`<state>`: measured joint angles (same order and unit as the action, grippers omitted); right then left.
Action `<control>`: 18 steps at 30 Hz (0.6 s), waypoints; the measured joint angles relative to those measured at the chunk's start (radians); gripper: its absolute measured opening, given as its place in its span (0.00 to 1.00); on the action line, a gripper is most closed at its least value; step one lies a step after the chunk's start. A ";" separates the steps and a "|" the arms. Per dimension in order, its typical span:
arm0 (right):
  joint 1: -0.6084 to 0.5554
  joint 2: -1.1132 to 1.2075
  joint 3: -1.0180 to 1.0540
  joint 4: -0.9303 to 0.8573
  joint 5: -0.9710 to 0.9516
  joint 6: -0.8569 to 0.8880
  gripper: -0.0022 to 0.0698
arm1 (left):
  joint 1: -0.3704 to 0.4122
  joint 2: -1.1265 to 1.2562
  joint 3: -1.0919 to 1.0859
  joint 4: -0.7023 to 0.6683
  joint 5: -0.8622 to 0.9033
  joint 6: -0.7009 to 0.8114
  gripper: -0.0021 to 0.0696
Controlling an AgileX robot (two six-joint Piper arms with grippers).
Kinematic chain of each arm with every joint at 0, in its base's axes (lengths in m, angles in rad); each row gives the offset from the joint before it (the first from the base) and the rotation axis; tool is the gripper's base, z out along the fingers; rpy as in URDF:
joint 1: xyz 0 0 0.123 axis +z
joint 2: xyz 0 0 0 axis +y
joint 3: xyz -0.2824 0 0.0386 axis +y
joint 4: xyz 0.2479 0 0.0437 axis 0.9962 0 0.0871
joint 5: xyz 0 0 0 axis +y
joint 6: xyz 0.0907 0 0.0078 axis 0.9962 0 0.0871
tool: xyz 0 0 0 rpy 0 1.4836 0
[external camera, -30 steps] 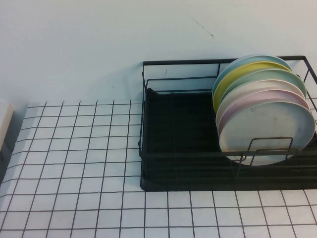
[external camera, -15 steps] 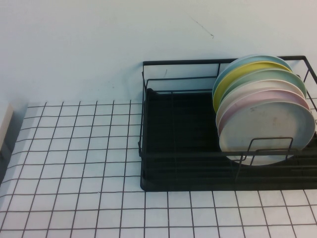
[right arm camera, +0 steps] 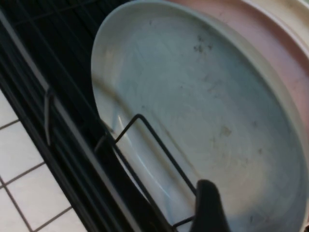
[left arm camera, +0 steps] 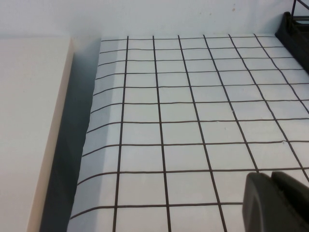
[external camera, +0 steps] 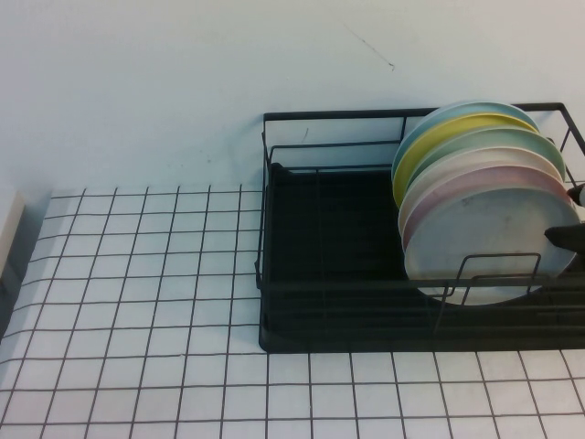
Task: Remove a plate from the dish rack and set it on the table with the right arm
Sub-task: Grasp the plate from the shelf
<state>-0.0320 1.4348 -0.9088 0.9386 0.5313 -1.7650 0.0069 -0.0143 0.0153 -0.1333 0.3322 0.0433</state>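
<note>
Step in hand: approach to the plate, nothing grasped.

The rack [external camera: 366, 274] sits on the right half of the table [external camera: 137, 302], against the back wall. Its left portion is bare tray; the plates stand on edge at its right end, leaning in an overlapping row. The plate [external camera: 489, 242] is the frontmost, pale grey-white with faint specks, standing behind a front wire loop [external camera: 498, 274] with its lower rim down in the rack. Just behind it is a pink plate [external camera: 475, 183], then cream, green, yellow and blue ones.

The right gripper [external camera: 569, 233] shows only as a dark tip at the right edge of the high view, level with the plate's right rim and very near it; contact cannot be judged. In the right wrist view one black finger [right arm camera: 208, 205] is in front of the plate's face, close to the wire loop. The second finger is not visible, so whether the fingers are spread or closed cannot be told.

The left gripper [left arm camera: 280, 200] is parked low over bare table, well away from the rack; only dark finger tips show, and their gap cannot be told either.

Next move, as a judgement: place the fingers either side of the plate's rim without catching the pink plate, close, then lift straight up clear of the loop before carrying it out to open table.
</note>
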 joint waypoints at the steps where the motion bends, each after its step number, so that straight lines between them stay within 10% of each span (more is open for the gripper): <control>1: 0.000 0.013 -0.007 0.004 0.000 -0.005 0.62 | 0.000 0.000 0.000 0.000 0.000 0.000 0.02; 11: 0.000 0.112 -0.070 0.040 -0.022 -0.055 0.58 | 0.000 0.000 0.000 0.000 0.000 0.000 0.02; 18: 0.000 0.165 -0.097 0.131 -0.066 -0.059 0.28 | 0.000 0.000 0.000 0.000 0.000 0.000 0.02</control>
<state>-0.0320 1.6002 -1.0062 1.0697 0.4650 -1.8237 0.0069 -0.0143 0.0153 -0.1333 0.3322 0.0433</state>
